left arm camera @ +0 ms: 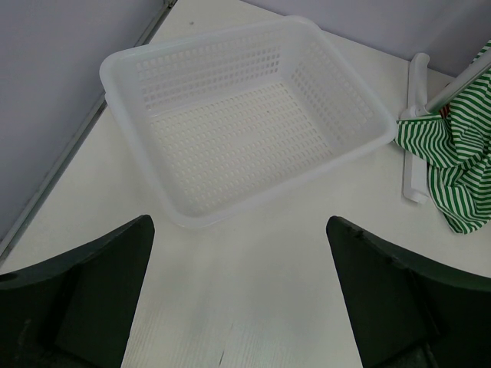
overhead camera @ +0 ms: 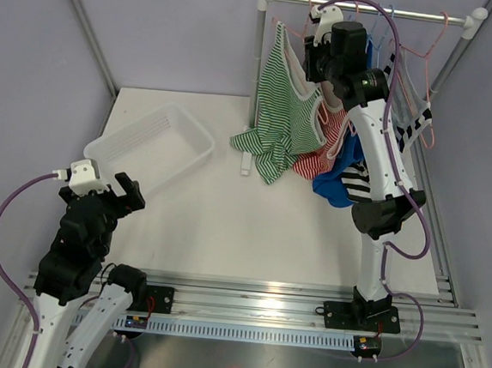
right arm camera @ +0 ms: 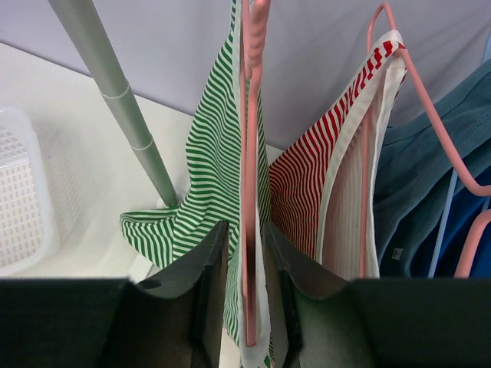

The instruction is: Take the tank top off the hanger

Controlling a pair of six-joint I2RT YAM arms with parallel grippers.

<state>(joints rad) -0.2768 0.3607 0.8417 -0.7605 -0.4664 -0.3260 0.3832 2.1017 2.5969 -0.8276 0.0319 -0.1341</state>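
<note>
The green-and-white striped tank top (overhead camera: pixel 278 109) hangs on a pink hanger (right arm camera: pixel 252 115) at the left end of the clothes rail (overhead camera: pixel 373 7). Its lower part is bunched and droops toward the table. It also shows in the right wrist view (right arm camera: pixel 211 153) and at the right edge of the left wrist view (left arm camera: pixel 460 161). My right gripper (overhead camera: pixel 313 61) is raised at the rail. In its wrist view (right arm camera: pixel 247 238) the jaws stand slightly open around the green top's shoulder, with the hanger arm between them. My left gripper (overhead camera: pixel 124 192) is open and empty, well above the table (left arm camera: pixel 239 230).
A white perforated basket (overhead camera: pixel 150 145) sits at the table's left, just ahead of my left gripper (left arm camera: pixel 207 46). A red-striped top (right arm camera: pixel 307 192) and blue garments (right arm camera: pixel 430 176) hang right of the green one. The rack's grey upright pole (right arm camera: pixel 115 100) stands beside it.
</note>
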